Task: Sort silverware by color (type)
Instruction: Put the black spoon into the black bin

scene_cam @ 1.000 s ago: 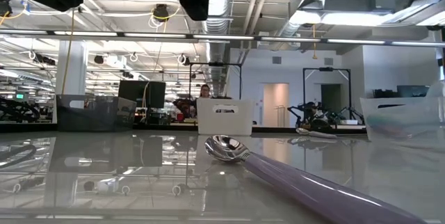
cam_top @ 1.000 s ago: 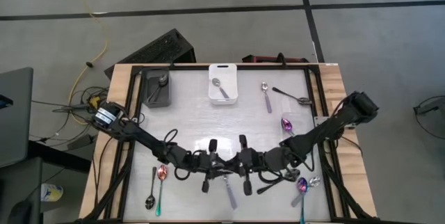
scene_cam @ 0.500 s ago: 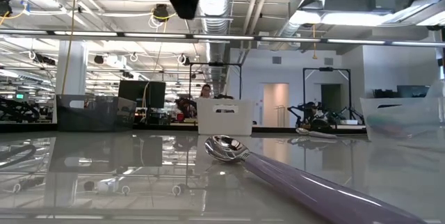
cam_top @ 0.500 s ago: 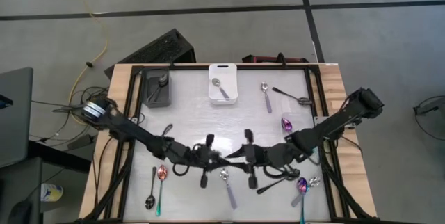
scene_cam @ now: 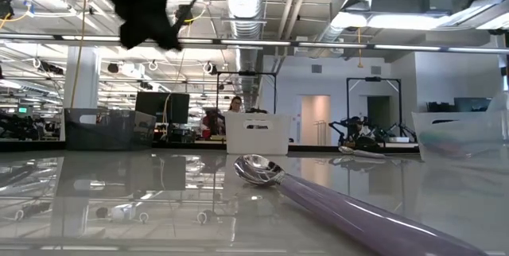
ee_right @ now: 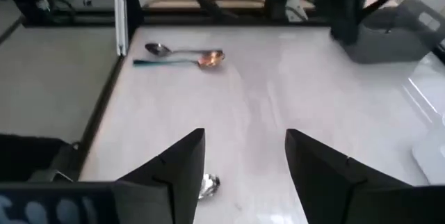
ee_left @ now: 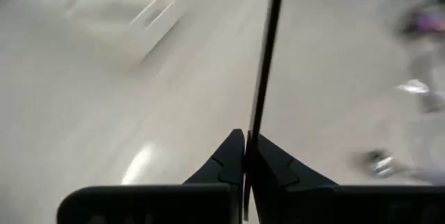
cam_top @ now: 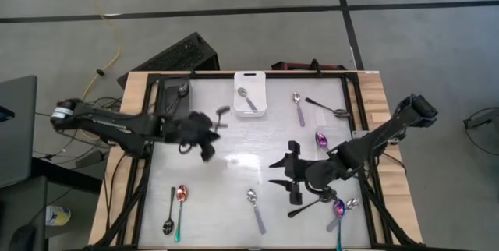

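Left gripper [cam_top: 212, 125]: pressed together on the slim handle of a black spoon [ee_left: 268, 50], carried in the air just beside the white bin [cam_top: 249, 75], on the side facing the dark bin [cam_top: 164, 99]. Looks like the transport step of sorting one black piece. Next move probably calls for swinging away from the white bin, over the dark bin where another dark spoon lies, then letting go with the handle lined up along the bin. Left arm: stretched low across the table edge, wrist angled toward the white bin. Right gripper [ee_right: 245, 137]: fingers spread wide and empty, hovers well apart from the white bin, above a silver-bowled spoon [ee_right: 207, 181].
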`<move>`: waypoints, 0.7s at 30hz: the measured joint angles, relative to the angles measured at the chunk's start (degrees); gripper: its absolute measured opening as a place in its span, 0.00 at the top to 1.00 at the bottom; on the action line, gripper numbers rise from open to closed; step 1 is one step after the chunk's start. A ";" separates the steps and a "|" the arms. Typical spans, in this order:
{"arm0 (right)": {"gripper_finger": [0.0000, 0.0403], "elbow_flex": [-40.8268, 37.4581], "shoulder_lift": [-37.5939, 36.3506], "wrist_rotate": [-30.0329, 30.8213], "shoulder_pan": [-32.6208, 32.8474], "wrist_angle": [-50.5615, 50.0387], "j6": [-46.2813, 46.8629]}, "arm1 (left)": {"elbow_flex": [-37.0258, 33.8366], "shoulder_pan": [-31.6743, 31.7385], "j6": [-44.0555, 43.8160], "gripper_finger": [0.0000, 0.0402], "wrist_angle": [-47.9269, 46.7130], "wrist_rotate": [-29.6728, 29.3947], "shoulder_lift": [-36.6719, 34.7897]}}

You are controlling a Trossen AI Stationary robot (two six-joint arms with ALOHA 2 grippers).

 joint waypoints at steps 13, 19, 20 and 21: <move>0.47 -0.07 3.90 -0.41 -0.69 -0.23 0.76 | -0.04 26.16 3.60 1.00 -17.44 16.13 -1.61; 0.47 -0.07 3.88 -0.32 0.41 -0.40 1.55 | -0.04 34.73 7.11 1.00 -15.82 23.88 -2.29; 0.47 -0.07 3.88 -0.34 0.64 -0.52 1.57 | -0.04 35.30 7.50 1.00 -16.04 24.90 -2.27; 0.47 -0.07 3.88 -0.34 0.84 -0.77 1.61 | -0.04 35.67 7.59 1.00 -15.96 25.27 -2.33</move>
